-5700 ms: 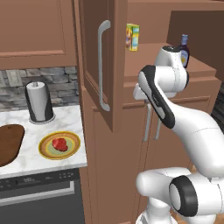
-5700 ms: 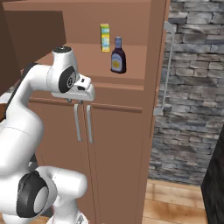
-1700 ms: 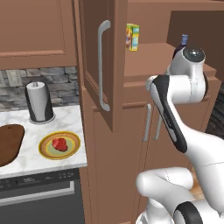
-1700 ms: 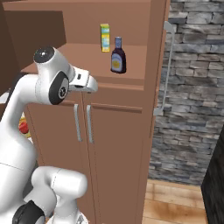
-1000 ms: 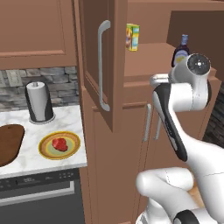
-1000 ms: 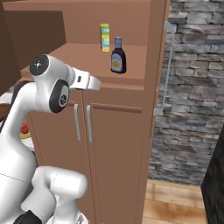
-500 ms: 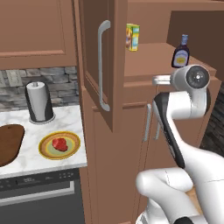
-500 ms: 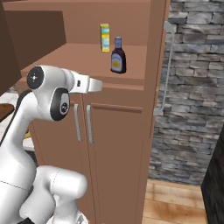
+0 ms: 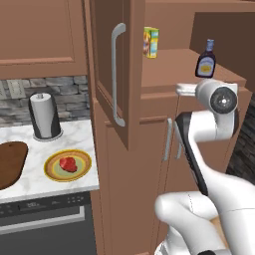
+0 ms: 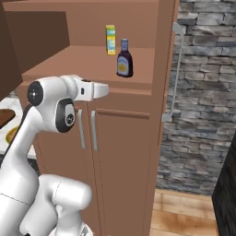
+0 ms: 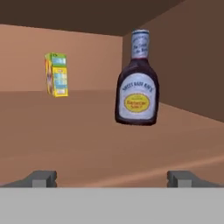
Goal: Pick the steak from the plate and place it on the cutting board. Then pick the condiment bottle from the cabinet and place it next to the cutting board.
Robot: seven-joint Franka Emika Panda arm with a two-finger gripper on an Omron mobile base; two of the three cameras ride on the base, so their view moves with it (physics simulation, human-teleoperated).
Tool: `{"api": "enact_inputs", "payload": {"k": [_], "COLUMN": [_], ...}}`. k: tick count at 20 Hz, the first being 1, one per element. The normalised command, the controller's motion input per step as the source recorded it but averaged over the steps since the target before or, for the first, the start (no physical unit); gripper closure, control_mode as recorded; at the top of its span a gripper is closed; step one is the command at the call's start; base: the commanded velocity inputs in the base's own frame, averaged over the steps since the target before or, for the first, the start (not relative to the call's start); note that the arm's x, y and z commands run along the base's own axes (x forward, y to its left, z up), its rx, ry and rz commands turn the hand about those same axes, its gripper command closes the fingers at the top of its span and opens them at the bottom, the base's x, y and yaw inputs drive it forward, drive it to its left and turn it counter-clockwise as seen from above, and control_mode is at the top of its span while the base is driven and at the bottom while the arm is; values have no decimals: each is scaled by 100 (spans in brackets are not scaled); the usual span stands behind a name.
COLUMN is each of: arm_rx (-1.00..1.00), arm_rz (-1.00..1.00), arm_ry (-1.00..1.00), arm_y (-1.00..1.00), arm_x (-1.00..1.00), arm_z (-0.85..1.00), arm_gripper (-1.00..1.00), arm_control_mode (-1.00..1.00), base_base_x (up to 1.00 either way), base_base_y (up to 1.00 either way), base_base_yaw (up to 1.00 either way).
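Observation:
The steak point(image 9: 68, 164) lies on the plate point(image 9: 52, 172) on the white counter, left of the cabinet point(image 9: 149, 149). At the far left edge rests the dark cutting board point(image 9: 10, 162). On the open cabinet shelf stands the condiment bottle point(image 9: 205, 59) point(image 10: 124, 59) point(image 11: 137, 83), upright with its blue cap on. My gripper point(image 11: 111, 178) is open and holds nothing, level with the shelf's front edge point(image 10: 106, 90) point(image 9: 180, 88), pointing at the bottle and still short of it.
A yellow box point(image 11: 57, 74) point(image 9: 151, 42) stands further back on the shelf, left of the bottle. The opened cabinet door point(image 9: 112, 74) with its silver handle juts out between shelf and counter. A paper towel roll point(image 9: 45, 115) stands behind the plate.
The arm's upper joint has dropped and swung right in the left base view, uncovering the bottle. The hand stays at the shelf edge, still open. The steak has not moved.

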Motion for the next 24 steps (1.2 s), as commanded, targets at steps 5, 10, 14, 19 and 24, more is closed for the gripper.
{"api": "enact_inputs", "payload": {"k": [5, 10, 14, 19, 24], "arm_rx": [0, 0, 0, 0, 0], "arm_rz": [-2, -1, 0, 0, 0], "arm_ry": [-17, -18, -18, -16, -14], "arm_y": [-5, -1, 0, 0, 0], "arm_x": [0, 0, 0, 0, 0], "arm_z": [17, 18, 19, 19, 19], "arm_gripper": [-100, -100, -100, -100, -100], "arm_control_mode": [-100, -100, -100, -100, -100], "base_base_x": [0, 0, 0, 0, 0], "base_base_y": [0, 0, 0, 0, 0], "base_base_yaw": [0, 0, 0, 0, 0]}}
